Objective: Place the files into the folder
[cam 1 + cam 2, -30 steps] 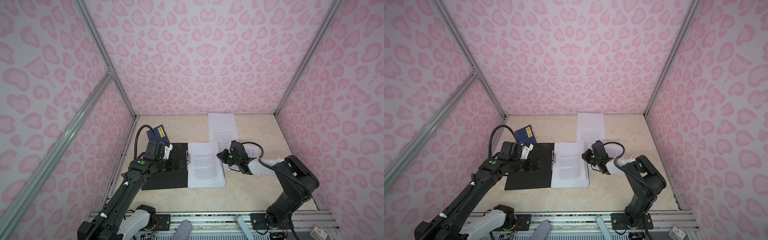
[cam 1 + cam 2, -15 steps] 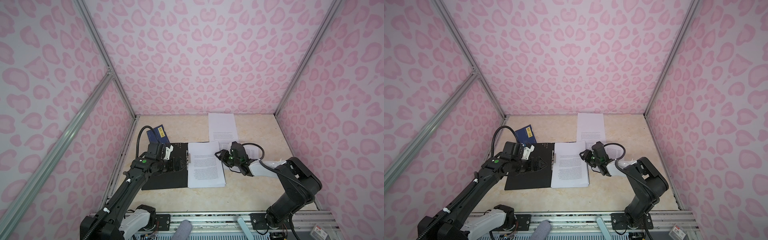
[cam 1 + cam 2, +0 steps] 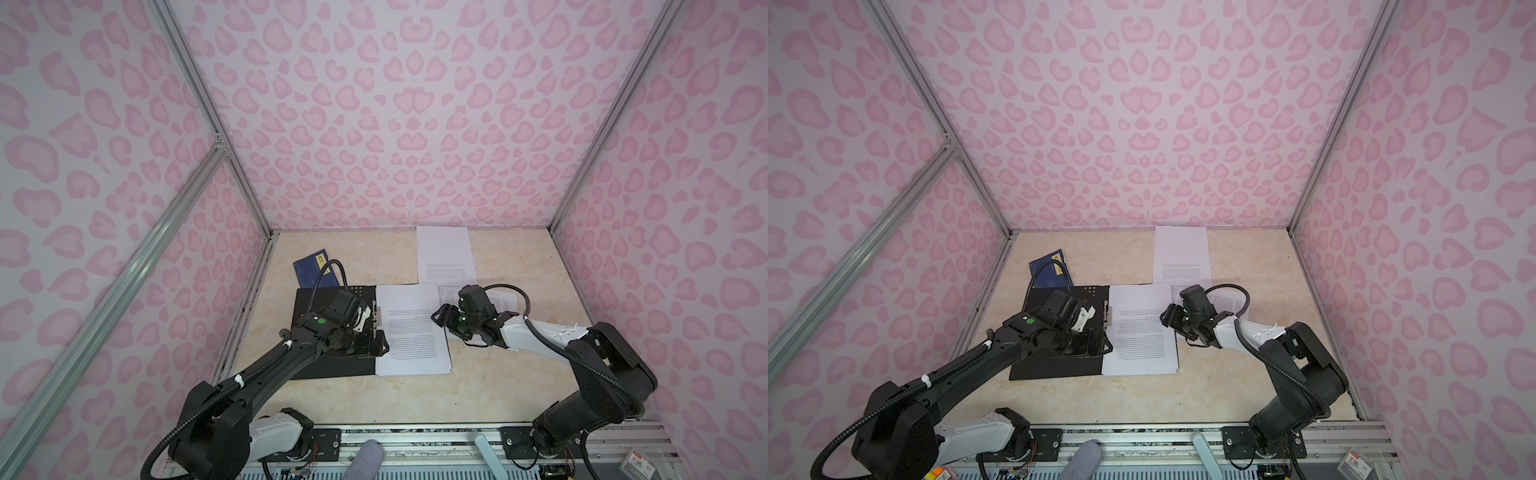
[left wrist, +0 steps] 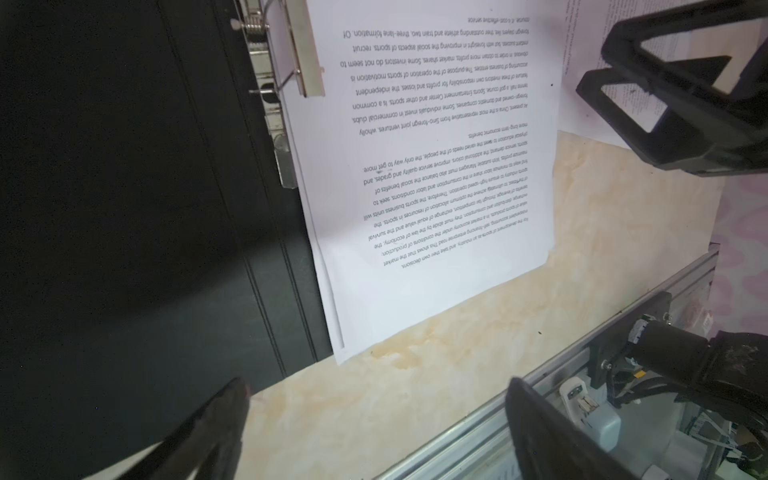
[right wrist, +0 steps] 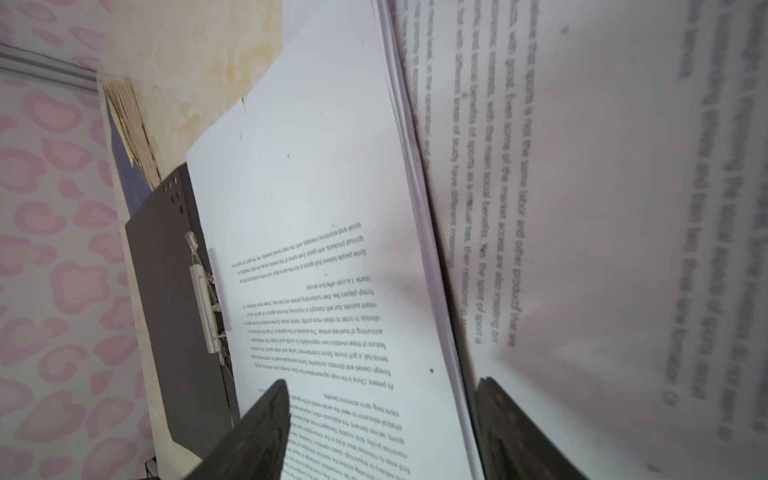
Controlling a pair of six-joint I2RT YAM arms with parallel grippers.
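The folder lies open, black inside up, at the table's left middle, its metal clip along the spine. A stack of files rests on its right half; the text shows in the left wrist view. More files lie apart: one sheet at the back, another under the right arm. My left gripper hovers open over the folder by the clip, empty. My right gripper stands open at the stack's right edge, which runs between its fingers.
A small dark-blue booklet with a yellow label lies behind the folder near the left wall. An aluminium rail runs along the front edge. Pink patterned walls close in three sides.
My right gripper has gone from shut to open at the stack's edge and crept slightly toward the table's front. The top sheet now lies flat. The left arm came down and moved right.
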